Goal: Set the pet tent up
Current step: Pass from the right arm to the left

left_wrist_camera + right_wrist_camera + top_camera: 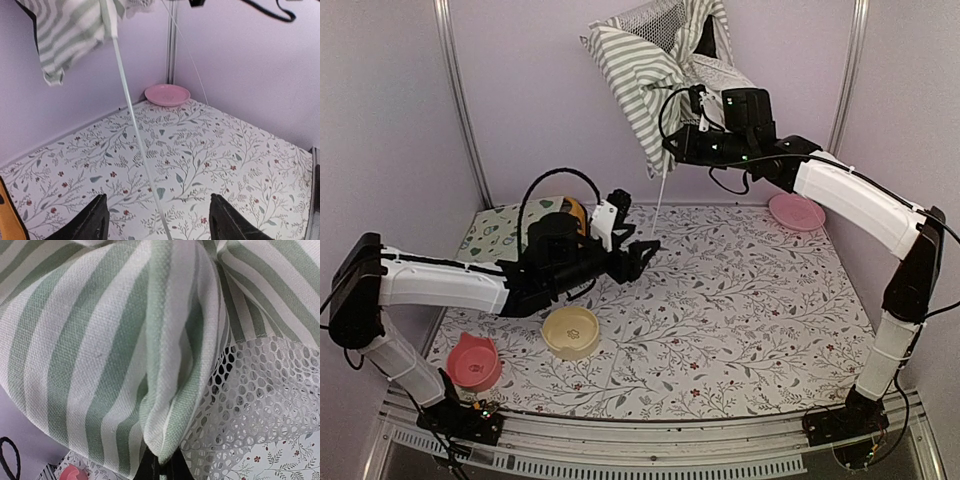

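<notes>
The pet tent (640, 70) is a grey-green and white striped fabric bundle with white lace, held high at the back of the table. My right gripper (669, 143) is shut on a fold of it; in the right wrist view the striped fabric (125, 340) and lace (260, 400) fill the frame above my fingertips (164, 471). A thin white pole (660, 195) hangs from the tent. My left gripper (642, 250) is open well above the table, with the pole (137, 135) running down between the black fingers (95, 220), not touching them.
A pink dish (796, 211) sits at the back right, also in the left wrist view (167, 94). A cream bowl (570, 331) and a pink cat-eared bowl (473, 362) lie front left. A printed cloth mat (500, 228) lies back left. Lilac walls enclose the table.
</notes>
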